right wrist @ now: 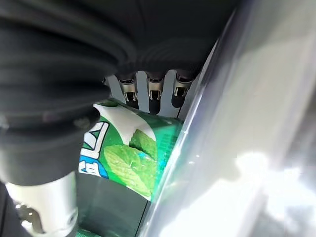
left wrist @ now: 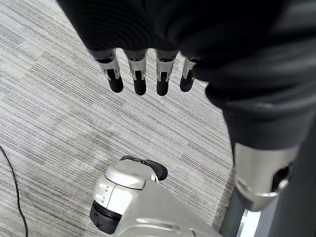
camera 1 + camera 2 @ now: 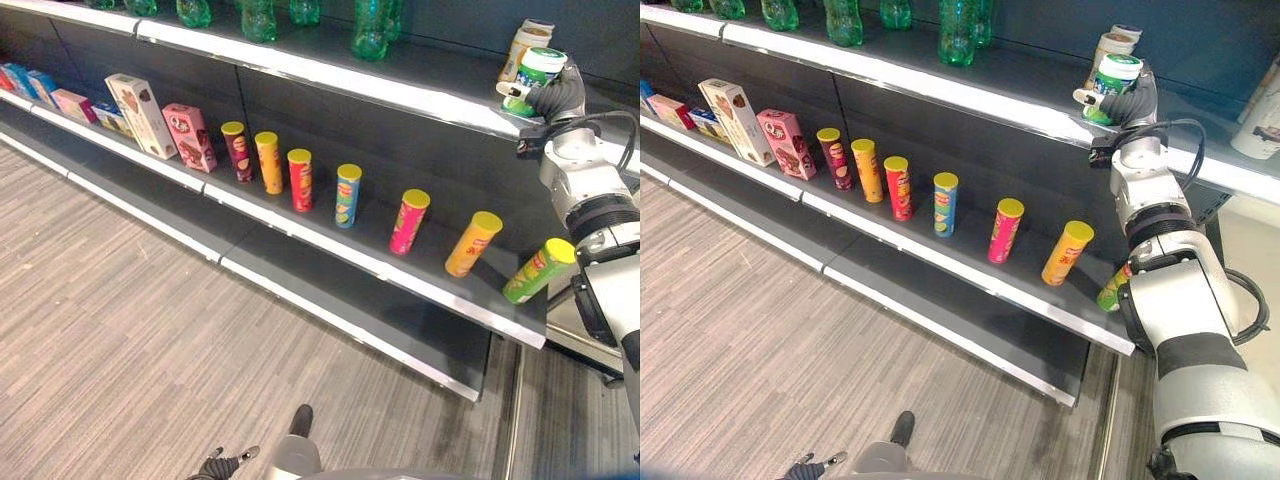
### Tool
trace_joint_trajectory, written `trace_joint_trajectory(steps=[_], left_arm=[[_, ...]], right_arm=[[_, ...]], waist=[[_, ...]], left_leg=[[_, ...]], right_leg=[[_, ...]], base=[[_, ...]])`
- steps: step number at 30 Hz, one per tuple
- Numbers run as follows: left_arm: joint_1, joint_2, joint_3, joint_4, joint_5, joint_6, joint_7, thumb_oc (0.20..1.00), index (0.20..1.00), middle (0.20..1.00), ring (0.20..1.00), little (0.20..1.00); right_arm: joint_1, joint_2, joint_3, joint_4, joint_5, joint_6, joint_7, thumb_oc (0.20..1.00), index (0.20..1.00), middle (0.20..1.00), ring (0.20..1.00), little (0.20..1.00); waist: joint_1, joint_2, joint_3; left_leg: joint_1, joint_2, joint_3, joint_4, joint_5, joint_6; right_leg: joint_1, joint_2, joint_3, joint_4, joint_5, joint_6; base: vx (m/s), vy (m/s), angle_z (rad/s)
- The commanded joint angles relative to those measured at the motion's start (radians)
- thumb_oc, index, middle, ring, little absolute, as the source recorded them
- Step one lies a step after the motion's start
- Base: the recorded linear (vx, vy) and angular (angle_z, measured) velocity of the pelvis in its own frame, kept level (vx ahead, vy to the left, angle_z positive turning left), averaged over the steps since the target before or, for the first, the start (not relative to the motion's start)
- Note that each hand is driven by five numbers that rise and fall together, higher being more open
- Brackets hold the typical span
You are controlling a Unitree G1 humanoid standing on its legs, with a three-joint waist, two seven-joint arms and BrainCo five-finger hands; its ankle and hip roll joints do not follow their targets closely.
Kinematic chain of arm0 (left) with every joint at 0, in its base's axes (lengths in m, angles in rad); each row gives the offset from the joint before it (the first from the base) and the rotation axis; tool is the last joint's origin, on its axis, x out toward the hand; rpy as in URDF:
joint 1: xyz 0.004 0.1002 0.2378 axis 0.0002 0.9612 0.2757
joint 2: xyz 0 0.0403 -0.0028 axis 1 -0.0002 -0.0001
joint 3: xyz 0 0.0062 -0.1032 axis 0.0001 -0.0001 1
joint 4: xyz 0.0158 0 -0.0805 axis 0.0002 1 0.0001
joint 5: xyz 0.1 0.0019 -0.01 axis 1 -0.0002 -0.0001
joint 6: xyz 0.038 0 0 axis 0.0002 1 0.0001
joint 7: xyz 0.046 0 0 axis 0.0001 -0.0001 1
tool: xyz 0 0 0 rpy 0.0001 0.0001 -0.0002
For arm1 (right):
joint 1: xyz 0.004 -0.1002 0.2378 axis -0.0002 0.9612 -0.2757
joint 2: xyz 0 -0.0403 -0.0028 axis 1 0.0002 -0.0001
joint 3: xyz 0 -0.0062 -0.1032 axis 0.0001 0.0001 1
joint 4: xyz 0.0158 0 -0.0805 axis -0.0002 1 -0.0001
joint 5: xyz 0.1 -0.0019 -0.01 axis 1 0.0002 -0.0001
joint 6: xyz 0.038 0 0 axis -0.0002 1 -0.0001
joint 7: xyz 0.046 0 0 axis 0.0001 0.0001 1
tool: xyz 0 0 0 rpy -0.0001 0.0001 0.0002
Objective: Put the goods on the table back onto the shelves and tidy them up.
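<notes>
Right hand (image 3: 1128,100) is up at the top shelf (image 3: 940,92), fingers curled round a green-and-white mint tub (image 3: 1111,85) that hangs at the shelf's front edge, just beside a beige jar (image 3: 1108,47). This looks like the placing step. Next call: carry it further in, set it upright, then loosen the fingers (without bumping that jar). Left hand (image 2: 143,74) hangs over the floor, fingers straight, holding nothing.
</notes>
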Motion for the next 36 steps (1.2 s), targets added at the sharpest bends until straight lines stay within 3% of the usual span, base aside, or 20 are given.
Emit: trace_joint_trajectory(steps=[1,26,36], left_arm=[[-0.09,0.026,-0.04,0.038,-0.038,-0.022,0.019,1.0,1.0,1.0,1.0,1.0],[-0.096,0.026,-0.041,0.045,-0.04,-0.018,0.029,1.0,1.0,1.0,1.0,1.0],[-0.103,0.034,-0.032,0.034,-0.026,-0.015,0.026,1.0,1.0,1.0,1.0,1.0]], right_arm=[[-0.053,-0.002,0.035,0.038,-0.017,0.0,-0.002,1.0,1.0,1.0,1.0,1.0],[-0.093,-0.028,0.063,0.051,-0.079,-0.006,-0.051,1.0,1.0,1.0,1.0,1.0],[-0.089,-0.109,0.046,-0.219,-0.105,-0.06,-0.125,1.0,1.0,1.0,1.0,1.0]], waist=[[0.053,-0.029,0.044],[0.035,-0.034,0.043],[-0.004,-0.024,0.032]], left_leg=[[0.136,-0.011,0.137,0.034,-0.191,-0.036],[0.15,-0.008,0.152,0.032,-0.199,-0.032],[0.174,0.002,0.18,0.029,-0.207,-0.034]], right_leg=[[-0.099,-0.027,0.007,0.065,-0.021,0.063],[-0.096,-0.027,0.016,0.066,-0.019,0.064],[-0.095,-0.021,0.04,0.067,-0.022,0.064]], base=[[0.0,0.0,0.0],[0.0,0.0,0.0],[0.0,-0.005,-0.01]])
